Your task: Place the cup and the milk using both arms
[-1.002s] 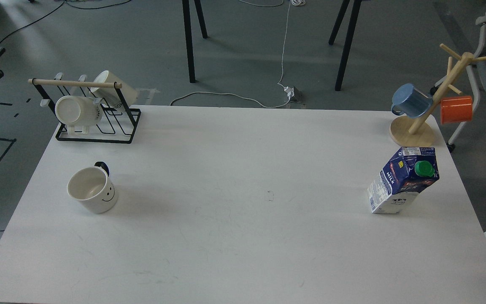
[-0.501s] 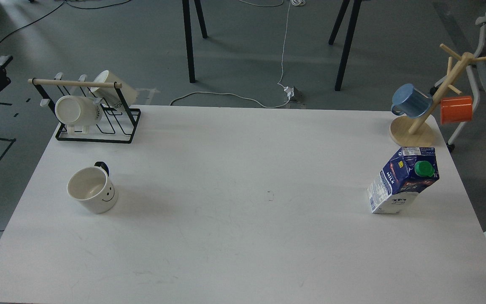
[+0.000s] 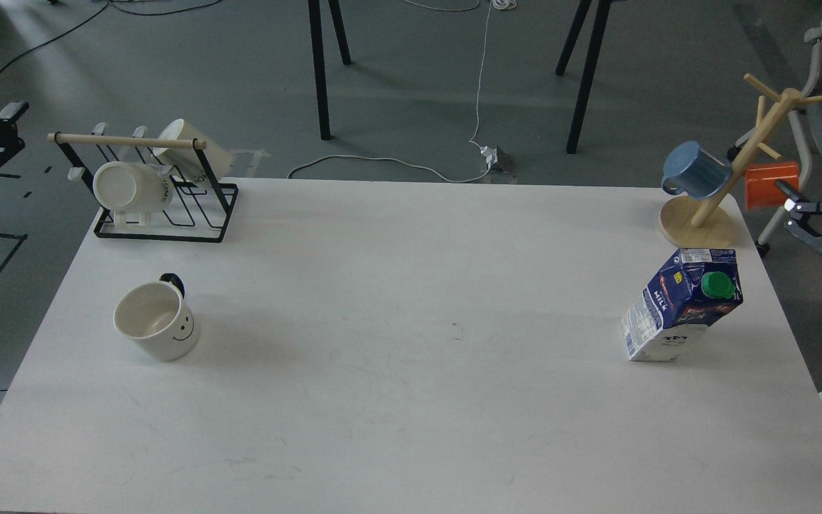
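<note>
The cup (image 3: 158, 323), cream-white with a smiley face and a black handle at its back, stands upright on the left of the white table (image 3: 411, 400). The milk carton (image 3: 682, 303), dark blue over white with a green cap, stands upright on the right. My left gripper (image 3: 10, 128) is at the far left edge, off the table and well behind the cup, open and empty. My right gripper (image 3: 785, 210) comes in at the right edge, beyond the table's edge behind and to the right of the milk, open and empty.
A black wire rack (image 3: 161, 207) with two cream mugs stands at the table's back left. A wooden mug tree (image 3: 703, 214) with a blue mug (image 3: 696, 170) and an orange mug (image 3: 768, 182) stands at the back right, close to my right gripper.
My right gripper has come into view at the right edge, moving left towards the table. My left gripper has shifted slightly right and down at the left edge. Cup and milk have not moved.
</note>
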